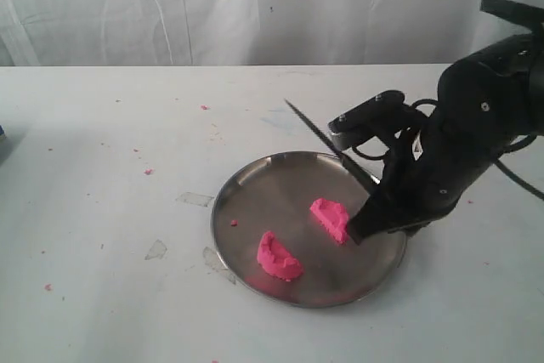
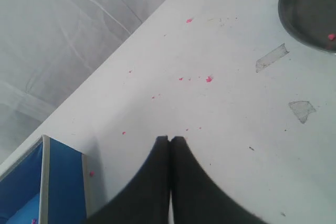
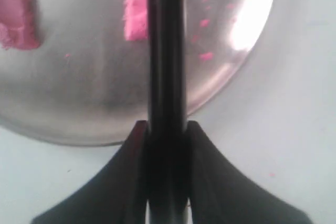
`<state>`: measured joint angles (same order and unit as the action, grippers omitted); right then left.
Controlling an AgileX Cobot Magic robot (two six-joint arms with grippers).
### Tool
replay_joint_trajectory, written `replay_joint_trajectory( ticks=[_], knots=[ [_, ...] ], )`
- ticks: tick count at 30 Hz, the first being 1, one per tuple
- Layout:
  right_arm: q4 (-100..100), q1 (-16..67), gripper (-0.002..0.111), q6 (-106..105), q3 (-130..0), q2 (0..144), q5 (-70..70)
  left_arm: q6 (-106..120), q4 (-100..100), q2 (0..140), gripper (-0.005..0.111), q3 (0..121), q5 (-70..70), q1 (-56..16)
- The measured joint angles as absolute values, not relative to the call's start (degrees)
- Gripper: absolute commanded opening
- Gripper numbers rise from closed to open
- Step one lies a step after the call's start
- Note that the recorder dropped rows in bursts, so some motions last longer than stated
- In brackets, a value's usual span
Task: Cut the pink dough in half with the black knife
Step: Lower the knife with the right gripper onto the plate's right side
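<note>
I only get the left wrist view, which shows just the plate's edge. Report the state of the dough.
Observer: The pink dough lies in two pieces on the steel plate. One is nearer the camera and the other is further right, with bare plate between them.
Operator: Tell me where the knife is.
Observer: The black knife is off the dough, with its blade tilted up and its tip pointing away over the plate.
Operator: Confirm what holds it.
Observer: The right tool is shut on it, low beside the right-hand piece.
</note>
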<state>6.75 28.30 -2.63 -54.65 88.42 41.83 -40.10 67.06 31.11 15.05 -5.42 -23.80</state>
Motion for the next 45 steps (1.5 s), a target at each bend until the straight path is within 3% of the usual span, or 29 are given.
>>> replay_joint_trajectory(
  ticks=[9,30,45],
  knots=[
    [9.2,22.9,0.0,1.2,-54.6,93.8,38.5,-40.1,67.1,31.1,0.0,15.1,-5.6,-23.8],
    [1.5,22.3,0.0,-4.3,-58.6,104.3,37.6,-43.0,66.7,31.1,0.0,15.1,-3.4,-23.8],
    [-13.3,22.3,0.0,-12.2,-61.5,104.9,46.8,-43.0,66.7,31.1,0.0,15.1,-2.1,-23.8]
  ],
)
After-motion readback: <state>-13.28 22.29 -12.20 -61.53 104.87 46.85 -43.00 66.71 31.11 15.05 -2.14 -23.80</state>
